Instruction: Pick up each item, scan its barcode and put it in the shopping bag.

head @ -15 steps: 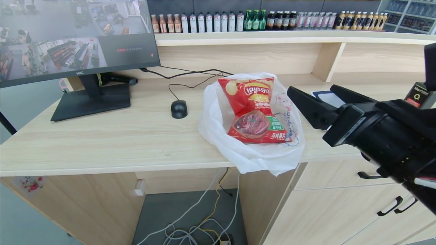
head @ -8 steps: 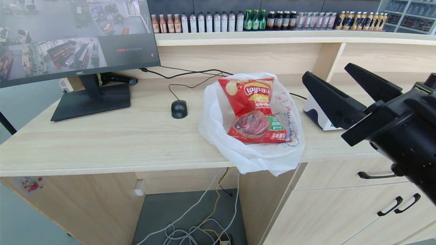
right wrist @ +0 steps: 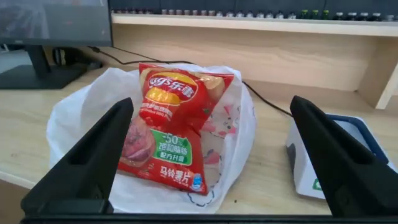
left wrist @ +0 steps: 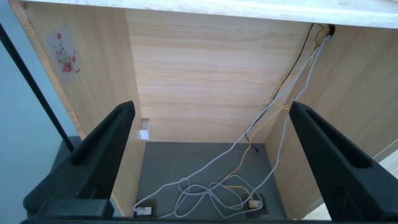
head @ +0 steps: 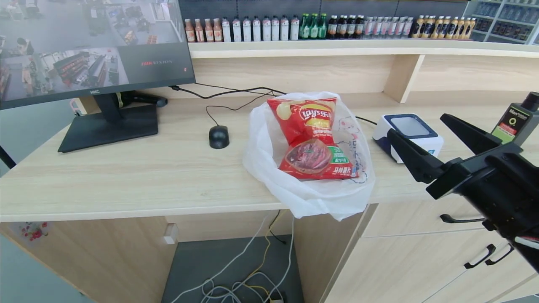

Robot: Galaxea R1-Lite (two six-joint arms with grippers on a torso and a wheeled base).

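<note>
Wooden counter (head: 126,176) carries a monitor (head: 84,46) and mouse (head: 219,136) at left. The left gripper (left wrist: 211,109) hangs low before the counter's underside, jaws spread and empty. Mid-counter, the bag (head: 311,198) holds one red chip pack (head: 313,122), its near fold drooping over the edge. Right of it sits the scanner (head: 410,134), then the right gripper (head: 417,126), jaws wide and empty, and a bottle (head: 518,120) at far right, likely the next item. A glancing reach could topple that bottle, and its weight might drag the overhanging bag off.
</note>
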